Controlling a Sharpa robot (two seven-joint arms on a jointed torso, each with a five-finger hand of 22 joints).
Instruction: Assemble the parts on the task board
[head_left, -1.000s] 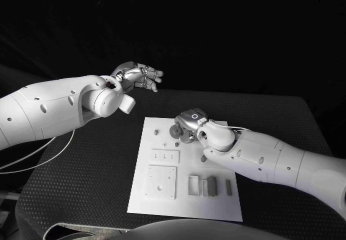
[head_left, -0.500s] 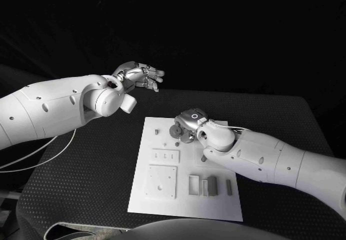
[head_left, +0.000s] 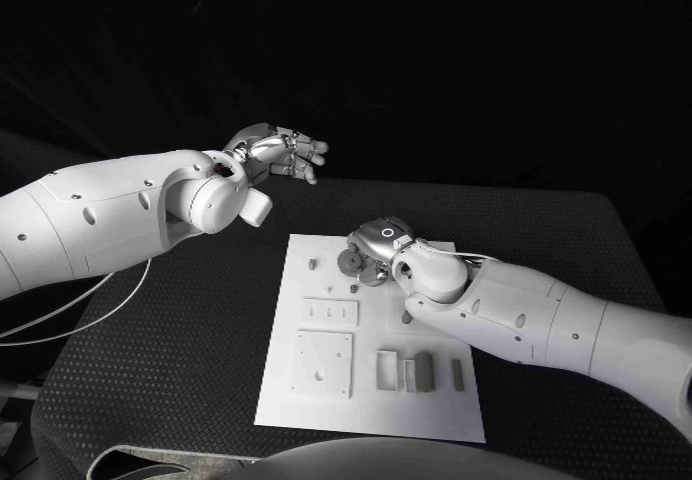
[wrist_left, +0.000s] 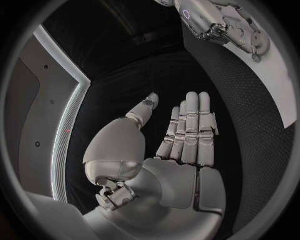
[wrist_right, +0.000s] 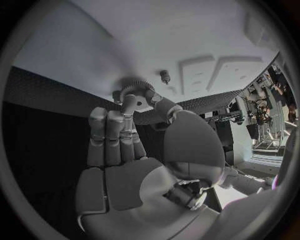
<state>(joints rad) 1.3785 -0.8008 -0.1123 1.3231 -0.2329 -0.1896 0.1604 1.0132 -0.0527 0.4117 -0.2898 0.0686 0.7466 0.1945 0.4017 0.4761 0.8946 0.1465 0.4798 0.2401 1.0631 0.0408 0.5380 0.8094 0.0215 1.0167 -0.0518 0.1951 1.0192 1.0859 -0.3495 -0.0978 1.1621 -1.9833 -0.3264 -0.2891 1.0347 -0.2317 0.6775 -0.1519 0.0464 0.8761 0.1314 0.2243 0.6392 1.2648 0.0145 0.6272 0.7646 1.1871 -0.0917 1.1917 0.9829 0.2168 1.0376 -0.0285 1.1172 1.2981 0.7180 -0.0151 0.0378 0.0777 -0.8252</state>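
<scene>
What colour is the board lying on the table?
White; the board shows best in the head view.

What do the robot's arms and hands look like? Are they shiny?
Both arms are smooth, rounded white shells with small dark dots. A thin white cable loops beside the left arm. The left hand and right hand are shiny silver metal with jointed fingers; the right hand's back carries a small glowing ring.

A black, finely dotted surface (head_left: 173, 340) carries the white task board (head_left: 447, 415), which lies flat near its middle, with bare surface on every side of the board
</scene>
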